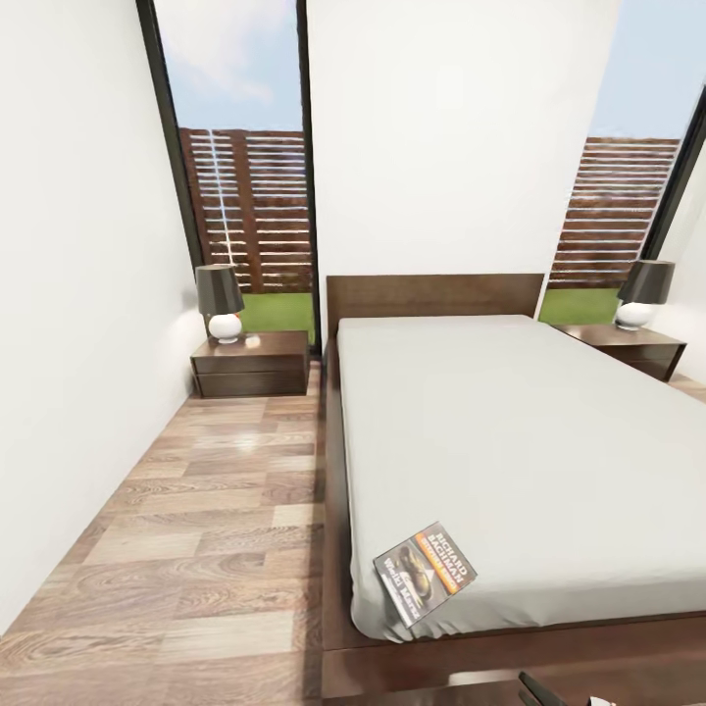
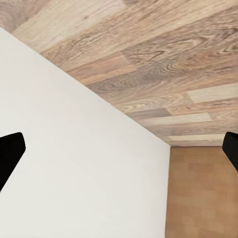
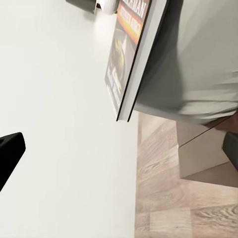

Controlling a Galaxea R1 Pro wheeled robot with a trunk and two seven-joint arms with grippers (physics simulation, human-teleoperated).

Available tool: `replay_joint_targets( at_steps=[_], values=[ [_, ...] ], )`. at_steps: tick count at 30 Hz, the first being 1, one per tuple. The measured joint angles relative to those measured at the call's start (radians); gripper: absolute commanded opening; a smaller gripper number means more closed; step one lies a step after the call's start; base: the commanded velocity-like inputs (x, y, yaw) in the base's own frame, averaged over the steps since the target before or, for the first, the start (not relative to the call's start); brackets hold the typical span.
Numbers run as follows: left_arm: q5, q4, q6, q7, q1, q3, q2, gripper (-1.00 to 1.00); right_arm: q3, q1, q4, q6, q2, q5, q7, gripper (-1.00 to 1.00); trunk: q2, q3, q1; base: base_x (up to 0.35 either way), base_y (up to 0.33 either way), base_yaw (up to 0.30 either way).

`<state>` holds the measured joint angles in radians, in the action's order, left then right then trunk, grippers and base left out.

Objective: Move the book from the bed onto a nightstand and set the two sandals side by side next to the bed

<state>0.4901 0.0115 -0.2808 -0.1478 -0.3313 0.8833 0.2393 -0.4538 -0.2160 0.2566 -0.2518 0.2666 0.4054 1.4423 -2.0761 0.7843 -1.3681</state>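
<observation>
The book (image 1: 426,572) lies flat on the bed (image 1: 529,441), cover up, at the mattress's near corner on the side toward the open floor, roughly 7 o'clock from the middle of the mattress in the head view. Its long axis runs on a slant, about 1 o'clock to 7 o'clock, and one corner overhangs the rounded mattress edge.

The right wrist view shows the same book (image 3: 130,54) edge-on, close ahead of the right gripper (image 3: 121,148), with the mattress fold and the wooden frame beside it. The two dark fingertips (image 3: 10,148) of that gripper stand far apart at opposite edges of the picture, so it is spread and holds nothing. The left gripper (image 2: 119,151) is likewise spread and empty; its camera faces white wall and plank floor (image 2: 163,64), away from the book.

Judgement: the right arm is the nearer and should take the book. The overhanging corner offers the thin edge for a pinch; the jaws would need to line up across the cover's thickness.

Two nightstands stand at the head of the bed: one at 10 o'clock (image 1: 252,363), one at 2 o'clock (image 1: 637,348), each bearing a lamp (image 1: 220,302). Both lie well apart from the book, so the base must travel. The left one is reachable along the open floor.
</observation>
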Motion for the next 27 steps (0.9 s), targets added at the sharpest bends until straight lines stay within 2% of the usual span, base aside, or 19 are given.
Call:
replay_joint_targets(
  at_steps=[8,27],
  values=[
    [0.000,0.000,0.000,0.000,0.000,0.001,-0.001,1.00,0.000,0.000,0.001,-0.001,0.000,0.000,0.000,1.00,0.000,0.000,0.000,0.018,0.114,0.000],
    [0.000,0.000,0.001,-0.005,0.000,0.003,-0.002,1.00,0.000,0.000,0.001,-0.007,0.002,0.002,0.001,1.00,0.000,0.000,0.000,0.014,0.046,0.000]
  ],
)
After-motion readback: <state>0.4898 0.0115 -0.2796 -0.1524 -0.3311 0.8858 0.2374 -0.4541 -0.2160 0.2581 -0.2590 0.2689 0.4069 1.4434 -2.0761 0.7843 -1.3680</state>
